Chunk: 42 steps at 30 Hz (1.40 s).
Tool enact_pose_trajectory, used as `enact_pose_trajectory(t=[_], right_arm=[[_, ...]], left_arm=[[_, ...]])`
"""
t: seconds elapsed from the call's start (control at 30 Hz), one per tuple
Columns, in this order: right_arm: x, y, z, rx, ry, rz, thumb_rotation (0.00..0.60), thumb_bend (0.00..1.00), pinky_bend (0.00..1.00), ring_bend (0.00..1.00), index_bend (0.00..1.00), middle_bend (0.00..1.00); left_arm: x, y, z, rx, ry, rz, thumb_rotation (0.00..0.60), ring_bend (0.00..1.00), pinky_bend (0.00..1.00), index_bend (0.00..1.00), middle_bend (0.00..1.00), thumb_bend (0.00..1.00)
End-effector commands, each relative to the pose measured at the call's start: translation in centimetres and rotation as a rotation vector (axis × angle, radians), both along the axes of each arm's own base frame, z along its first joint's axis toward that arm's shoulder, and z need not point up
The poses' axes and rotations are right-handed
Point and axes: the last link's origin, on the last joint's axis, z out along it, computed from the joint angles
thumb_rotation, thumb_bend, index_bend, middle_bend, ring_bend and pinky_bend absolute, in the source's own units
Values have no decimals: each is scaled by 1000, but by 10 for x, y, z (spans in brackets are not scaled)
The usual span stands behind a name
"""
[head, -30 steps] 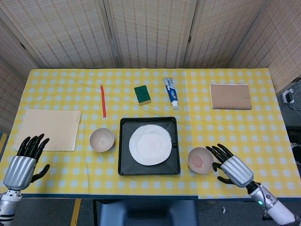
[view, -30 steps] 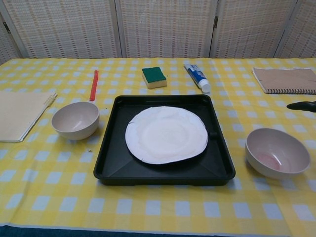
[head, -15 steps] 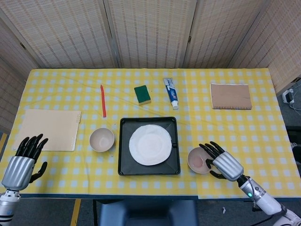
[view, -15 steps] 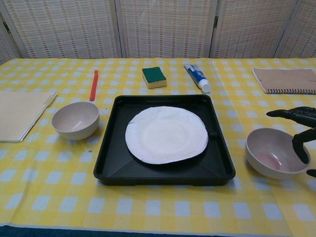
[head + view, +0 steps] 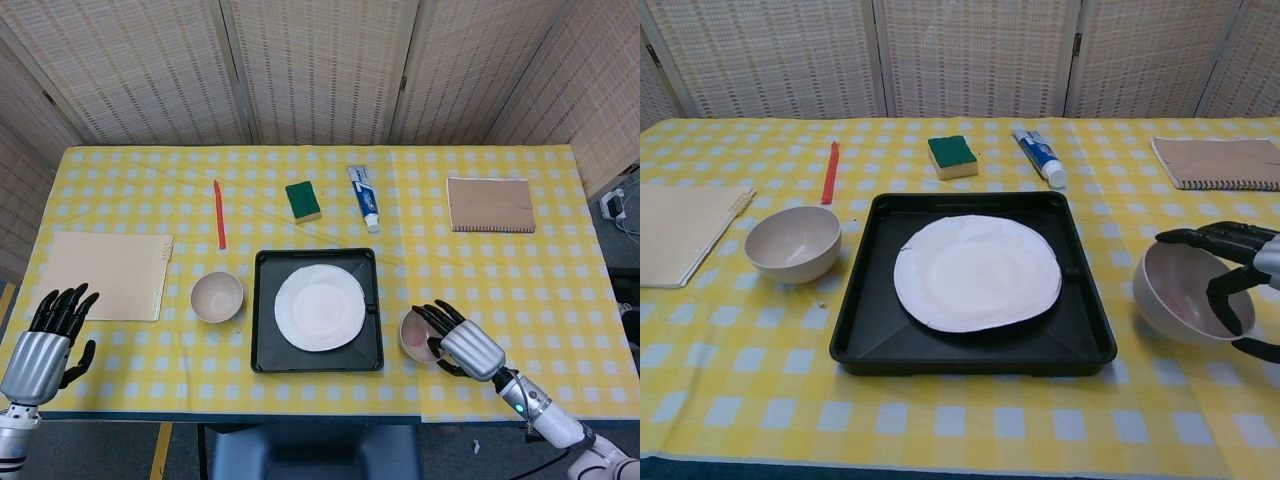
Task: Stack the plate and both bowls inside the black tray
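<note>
The fingers (image 5: 1210, 240) of the right hand (image 5: 462, 342) were curled over the rim of the pink bowl (image 5: 1178, 292), with the thumb low at its near side, so the hand gripped the bowl. We saw the bowl tilted away from the tray, just to the right of it on the table (image 5: 560, 280). The white plate (image 5: 319, 307) lay flat inside the black tray (image 5: 262, 310). The second bowl (image 5: 217, 296) stood upright near the left side of the tray. The left hand (image 5: 50, 338) rested at the near left corner of the table, its fingers spread apart and holding nothing. Farther back lay a red pen (image 5: 219, 214), a green sponge (image 5: 303, 200), a toothpaste tube (image 5: 364, 197), a brown notebook (image 5: 489, 204) and a beige folder (image 5: 105, 274).
</note>
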Motion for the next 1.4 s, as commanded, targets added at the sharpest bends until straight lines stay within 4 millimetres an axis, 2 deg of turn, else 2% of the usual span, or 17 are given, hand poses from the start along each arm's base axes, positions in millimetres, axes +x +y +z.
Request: enact_pose_trajectory(t=[0.03, 0.3, 0.6, 0.8, 1.1, 1.4], right_arm=[[3, -1, 3, -11, -14, 11, 600, 439, 0, 0, 663, 1], [22, -10, 18, -30, -63, 45, 600, 439, 0, 0, 663, 2], [66, -30, 27, 4, -104, 58, 600, 439, 0, 0, 663, 0], [100, -49, 13, 52, -84, 71, 600, 439, 0, 0, 663, 0], [145, -74, -23, 119, -41, 71, 600, 439, 0, 0, 663, 0], [171, -94, -51, 151, 11, 54, 600, 439, 0, 0, 663, 1]], left_arm=[[0, 0, -1, -5, 1, -1, 600, 0, 0, 0, 7, 589], [0, 1, -5, -18, 7, 8, 600, 0, 0, 0, 2, 593], [2, -2, -4, -14, -5, 11, 600, 0, 0, 0, 0, 595], [0, -1, -1, -7, -11, 21, 600, 0, 0, 0, 0, 595], [-3, 2, 3, 0, -19, 35, 600, 0, 0, 0, 0, 594], [-1, 0, 2, -4, -20, 27, 600, 0, 0, 0, 0, 594]])
